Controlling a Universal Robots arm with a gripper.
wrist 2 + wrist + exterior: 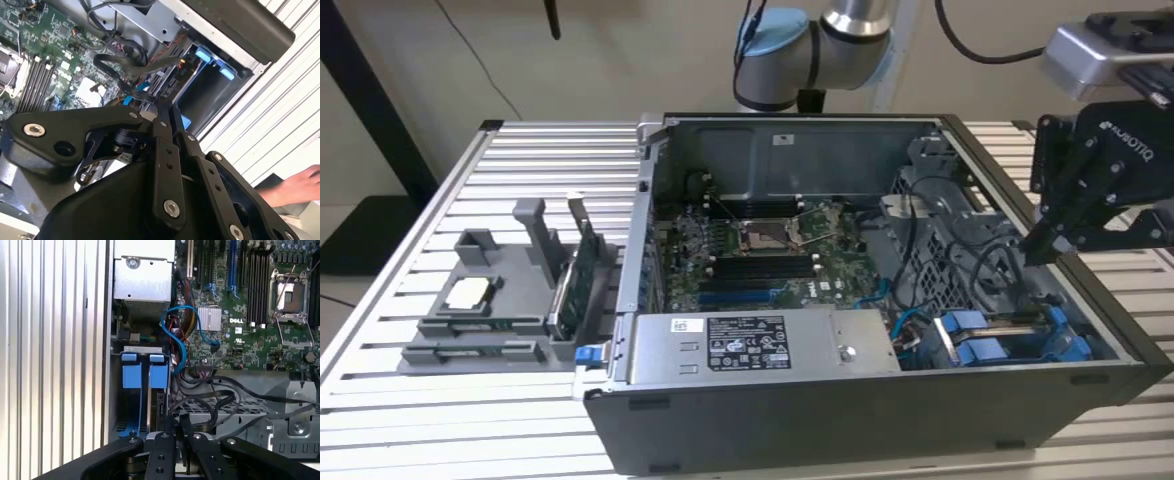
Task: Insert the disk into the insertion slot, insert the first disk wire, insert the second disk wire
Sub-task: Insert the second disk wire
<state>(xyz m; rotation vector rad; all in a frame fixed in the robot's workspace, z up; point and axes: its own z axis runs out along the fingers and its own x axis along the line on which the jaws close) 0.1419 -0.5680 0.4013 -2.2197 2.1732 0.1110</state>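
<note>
My black gripper (1037, 250) hangs over the open computer case's right side, above the drive end. Its fingers stand shut, with a black wire between them. Below it is the insertion slot (970, 336), a grey metal bay with bright blue fittings at the case's front right corner. In the first wrist view the slot's two blue tabs (136, 376) lie just beyond my gripper (176, 421). In the second wrist view my gripper (167, 107) points at black wires (117, 65) beside the bay (210, 90). A blue wire (175, 337) loops near the motherboard. The disk is hidden or out of view.
A grey labelled power-supply box (747, 345) fills the case's front. The motherboard (761, 250) lies behind it. A grey fixture (487, 300) with parts and upright green boards (580, 270) stands on the slatted table at the exterior view's left. A person's hand (295, 187) is beyond the table's edge.
</note>
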